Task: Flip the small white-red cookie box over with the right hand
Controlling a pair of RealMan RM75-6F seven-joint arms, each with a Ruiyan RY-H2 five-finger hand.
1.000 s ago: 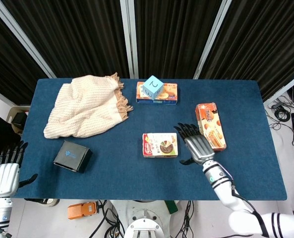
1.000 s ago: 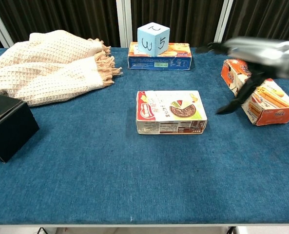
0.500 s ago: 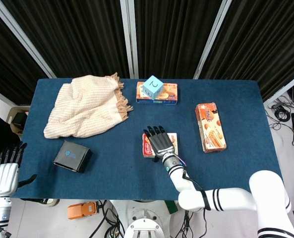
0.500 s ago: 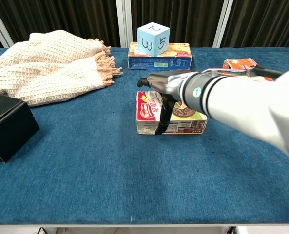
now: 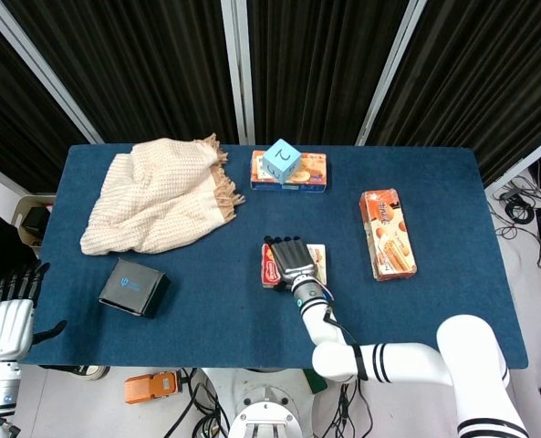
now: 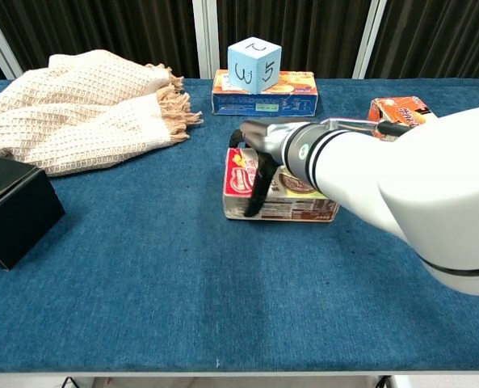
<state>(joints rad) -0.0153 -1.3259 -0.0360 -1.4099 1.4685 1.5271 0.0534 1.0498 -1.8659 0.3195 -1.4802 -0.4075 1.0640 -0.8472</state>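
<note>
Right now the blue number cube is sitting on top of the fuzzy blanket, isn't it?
Not quite. The blue number cube is sitting on top of the orange and blue box at the back of the table, beside the fuzzy blanket, not on it. The chest view shows it.

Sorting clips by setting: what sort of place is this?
Probably a robot lab or test cell: black curtains behind a blue-clothed table, loose cables on the floor, and staged props such as a numbered blue cube.
</note>
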